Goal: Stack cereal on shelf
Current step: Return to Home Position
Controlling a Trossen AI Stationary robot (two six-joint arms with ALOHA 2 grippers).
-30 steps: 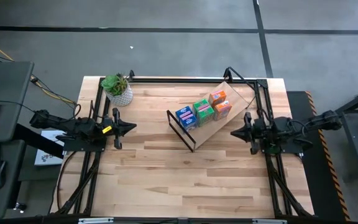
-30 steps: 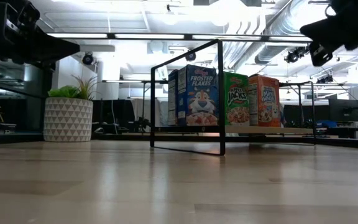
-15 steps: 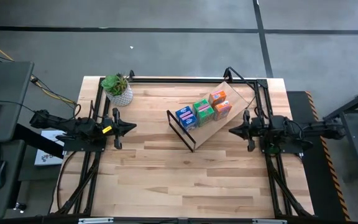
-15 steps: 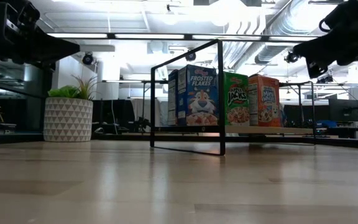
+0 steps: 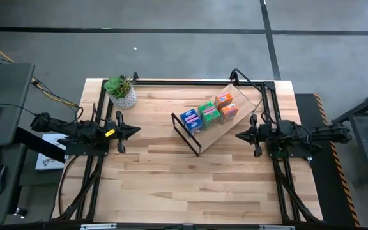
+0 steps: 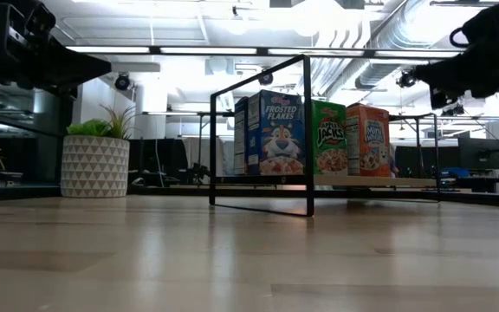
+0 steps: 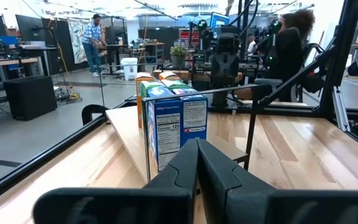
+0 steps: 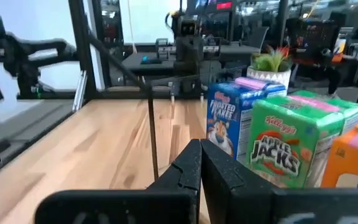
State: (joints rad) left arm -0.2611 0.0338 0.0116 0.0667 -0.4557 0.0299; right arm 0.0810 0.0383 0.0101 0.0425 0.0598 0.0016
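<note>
Both arms sit at the table's sides with the cereal boxes (image 5: 208,114) lined up blue, green and orange on the shelf (image 5: 243,97). The row lies just ahead of the right pincer (image 5: 238,135) and a little off to one side, and well ahead of the left pincer (image 5: 136,131) across bare tabletop. Each pincer is clenched on nothing, its fingers pressed together in its own wrist view.

The stacking looks finished, so the remaining hazard is probably the retreat itself. The right pincer is the nearer of the two to the shelf's thin black frame. A swing toward the shelf instead of away from it could clip that frame or the orange box (image 8: 354,163) closest to it. The boxes are light and upright — a knock to the shelf would likely skew the row or tip one over. The left pincer has only the potted plant (image 5: 121,91) off to its side, apart from it, and seems the lesser worry.
</note>
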